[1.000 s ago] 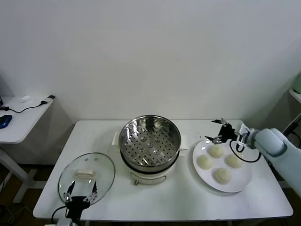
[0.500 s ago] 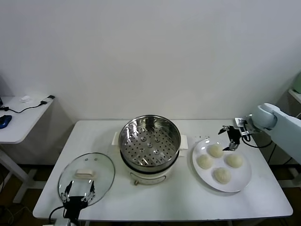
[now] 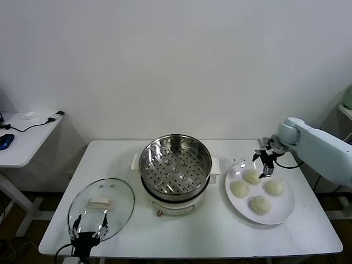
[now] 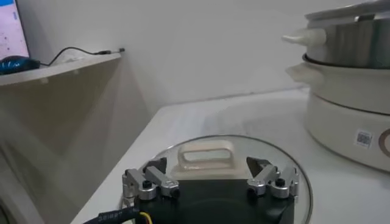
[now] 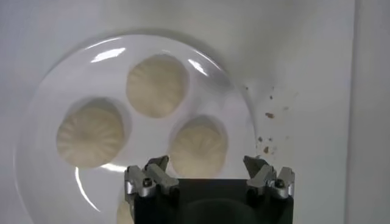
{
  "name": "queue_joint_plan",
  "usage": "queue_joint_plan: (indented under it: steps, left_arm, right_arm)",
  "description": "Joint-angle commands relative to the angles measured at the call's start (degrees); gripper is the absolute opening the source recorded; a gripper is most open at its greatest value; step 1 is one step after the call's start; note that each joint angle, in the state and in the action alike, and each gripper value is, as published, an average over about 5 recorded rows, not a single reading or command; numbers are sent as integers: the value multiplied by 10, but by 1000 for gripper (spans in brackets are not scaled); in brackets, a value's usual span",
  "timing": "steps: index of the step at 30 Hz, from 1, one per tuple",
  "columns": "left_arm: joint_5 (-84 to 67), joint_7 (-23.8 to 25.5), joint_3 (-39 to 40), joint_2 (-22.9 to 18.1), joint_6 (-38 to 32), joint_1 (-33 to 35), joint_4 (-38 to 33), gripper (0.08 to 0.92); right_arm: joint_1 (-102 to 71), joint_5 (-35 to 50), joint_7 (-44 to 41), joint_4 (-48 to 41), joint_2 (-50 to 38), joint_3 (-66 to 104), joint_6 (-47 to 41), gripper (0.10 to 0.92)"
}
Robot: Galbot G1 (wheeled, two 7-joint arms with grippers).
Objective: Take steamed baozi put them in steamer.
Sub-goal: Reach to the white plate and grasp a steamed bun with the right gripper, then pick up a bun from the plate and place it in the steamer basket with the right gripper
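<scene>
Nearest to me, my left claw (image 3: 88,235) hangs parked at the front edge of the tabletop (image 3: 209,231), its fingers spread wide and holding nothing, just over the near rim of the round glass lid (image 3: 102,207) that lies flat there. It has sunk slightly toward that edge over the last second and takes no part in the work.

Past the lid, in the middle of the tabletop, stands the steamer (image 3: 175,166), open at the top, its perforated tray bare. None of the baozi has gone in yet.

To its right sits the white plate (image 3: 287,204) with all four steamed baozi (image 3: 259,204) on it, untouched. What has changed is my right claw (image 3: 265,160): a second ago it hung higher over the plate's far rim, and it has since sunk and turned to point down, so that it now hovers above the far bun (image 3: 252,176), fingers wide and empty. In the right wrist view that bun (image 5: 198,147) sits just ahead of my open fingers (image 5: 149,179). I judge this to be the line-up for the first pick, with only a descent and a squeeze left.

As for room, the buns sit close together, so my fingers will have to slip between neighbours. The way from plate to steamer is open, though the pot wall stands high and needs a lift to get over.
</scene>
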Motion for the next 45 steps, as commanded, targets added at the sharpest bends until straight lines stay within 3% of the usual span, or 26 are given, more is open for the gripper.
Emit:
queue_joint_plan:
  steps: [1,15,25,29,37,45]
  left_arm:
    - [1,0,1,-1,-1,-1,4,823]
    - [21,1,2,-2,-3,-5,10,823]
    - [40,-1,2,-6,-8,-3,10,823]
    - [41,-2,2,-5,-8,-3,10,823]
    - [43,-3,7,-5,-6,-3,7,823]
    - [44,-4,17,-4,-6,2,-5,823]
  right_arm:
    - [-28,-15,10,-40,30,10,-4,823]
    - [-50,-51,33,-76,54,44,-5,822]
    - [-59,-58,34,-51,38,58,-6,681]
    - [-39,-43,32,-13,17,55,-6,636]
    - [144,21,14,118,-27,-47,20,628]
    - [371,100,5,222,62,-176,93,626]
